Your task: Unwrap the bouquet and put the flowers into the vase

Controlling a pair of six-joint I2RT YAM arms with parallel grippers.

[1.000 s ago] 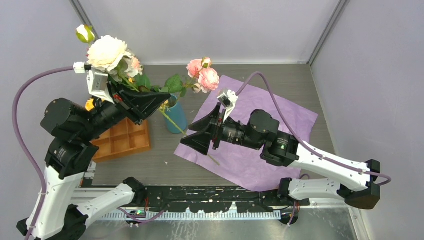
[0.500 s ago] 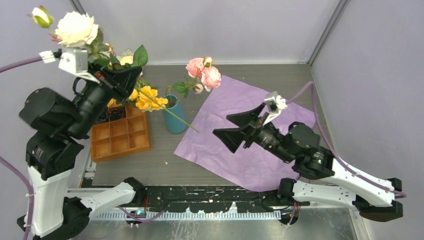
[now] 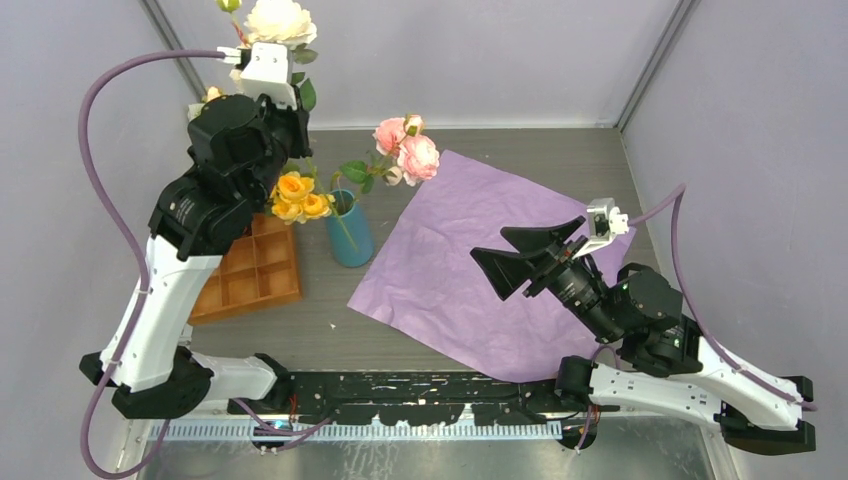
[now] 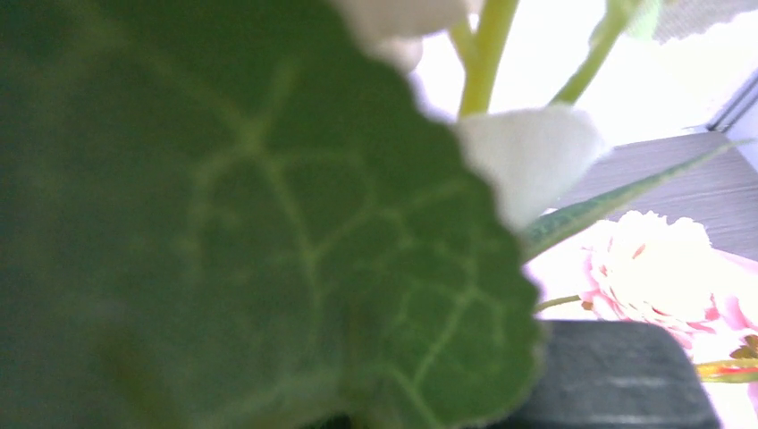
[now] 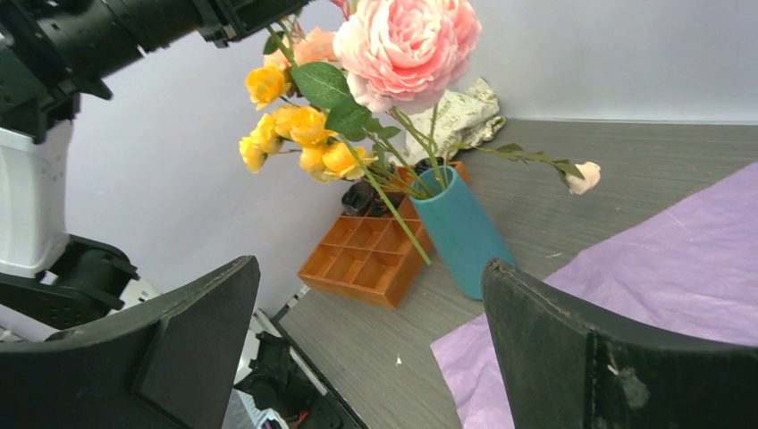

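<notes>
My left gripper [image 3: 298, 135] is raised high behind the teal vase [image 3: 351, 232] and is shut on the stems of a bunch of flowers. A cream rose [image 3: 280, 18] tops the bunch and yellow roses [image 3: 297, 196] hang below it. The bunch's stems slant down to the vase [image 5: 460, 228]. In the right wrist view one green stem [image 5: 398, 219] runs along the vase's outer side. Pink roses [image 3: 408, 150] stand in the vase. A green leaf [image 4: 250, 223] fills the left wrist view. My right gripper [image 3: 490, 246] hovers open and empty over the flat purple paper [image 3: 450, 215].
An orange compartment tray [image 3: 250, 275] sits left of the vase, with small dark bundles at its back. A cream printed cloth bag [image 5: 456, 112] lies behind the vase near the back wall. Grey walls close in the table on three sides.
My left arm swung toward the back wall and slightly down, carrying the bunch to behind the vase. My right gripper opened wide and drew back to the right over the paper.
</notes>
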